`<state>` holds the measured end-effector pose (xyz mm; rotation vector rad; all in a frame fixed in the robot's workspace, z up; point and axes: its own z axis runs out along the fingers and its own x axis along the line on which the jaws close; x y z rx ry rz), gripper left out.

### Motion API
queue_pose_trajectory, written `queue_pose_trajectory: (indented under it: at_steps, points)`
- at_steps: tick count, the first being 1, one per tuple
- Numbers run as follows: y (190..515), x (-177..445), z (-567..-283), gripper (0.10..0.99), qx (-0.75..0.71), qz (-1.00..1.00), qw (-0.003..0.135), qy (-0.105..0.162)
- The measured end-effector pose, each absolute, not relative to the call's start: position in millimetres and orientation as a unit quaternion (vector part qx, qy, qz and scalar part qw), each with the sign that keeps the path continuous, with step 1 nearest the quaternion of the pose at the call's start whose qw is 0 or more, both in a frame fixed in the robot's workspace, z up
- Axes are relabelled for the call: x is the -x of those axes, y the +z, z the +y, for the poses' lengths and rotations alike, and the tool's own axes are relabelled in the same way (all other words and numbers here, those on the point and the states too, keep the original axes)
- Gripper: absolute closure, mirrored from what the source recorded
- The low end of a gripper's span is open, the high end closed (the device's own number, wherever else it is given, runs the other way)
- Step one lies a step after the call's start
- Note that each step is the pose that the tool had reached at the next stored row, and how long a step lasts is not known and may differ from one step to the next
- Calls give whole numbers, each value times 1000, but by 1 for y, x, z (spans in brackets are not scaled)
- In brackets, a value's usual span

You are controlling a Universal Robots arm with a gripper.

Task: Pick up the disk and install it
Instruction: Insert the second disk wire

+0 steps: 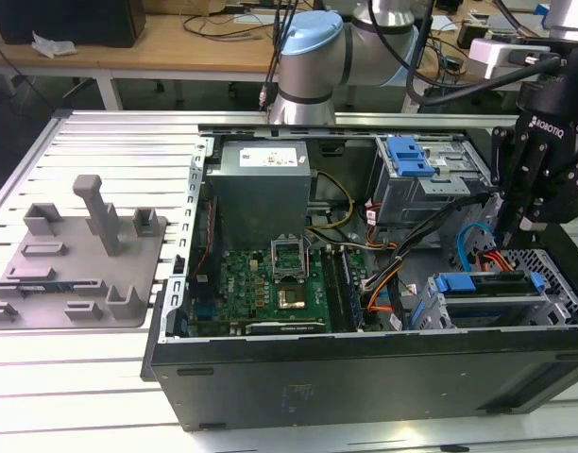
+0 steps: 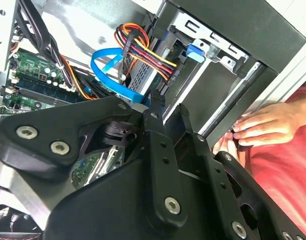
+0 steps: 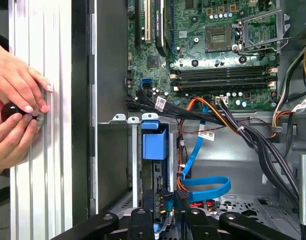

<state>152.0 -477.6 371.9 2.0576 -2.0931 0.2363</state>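
The ribbed aluminium desk (image 1: pixel 100 142) carries an open black computer case (image 1: pixel 365 377) with a green motherboard (image 1: pixel 270 283) inside. At the exterior view's right, the disk (image 1: pixel 487 283), blue-framed, sits slotted in the perforated metal drive cage (image 1: pixel 553 293). The black pincer (image 1: pixel 525 222) hangs just above it; whether its fingers are spread cannot be told. A person's hands (image 3: pixel 18 110) rest on the desk's rail.

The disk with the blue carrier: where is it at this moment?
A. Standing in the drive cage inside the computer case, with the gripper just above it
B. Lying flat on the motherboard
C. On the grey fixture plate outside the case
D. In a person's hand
A: the disk sits in the drive cage in the computer case, under the gripper.
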Motion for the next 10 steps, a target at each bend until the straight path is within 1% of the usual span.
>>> queue_pose_trajectory:
  at_steps: [2, 3, 5, 10]
  points:
    - [372, -152, -478, 780, -695, -708, 98, 80]
    - [372, -152, -478, 800, -695, -708, 98, 79]
    - [372, -152, -479, 925, -695, -708, 98, 79]
    - [372, -152, -480, 925, -694, -709, 97, 79]
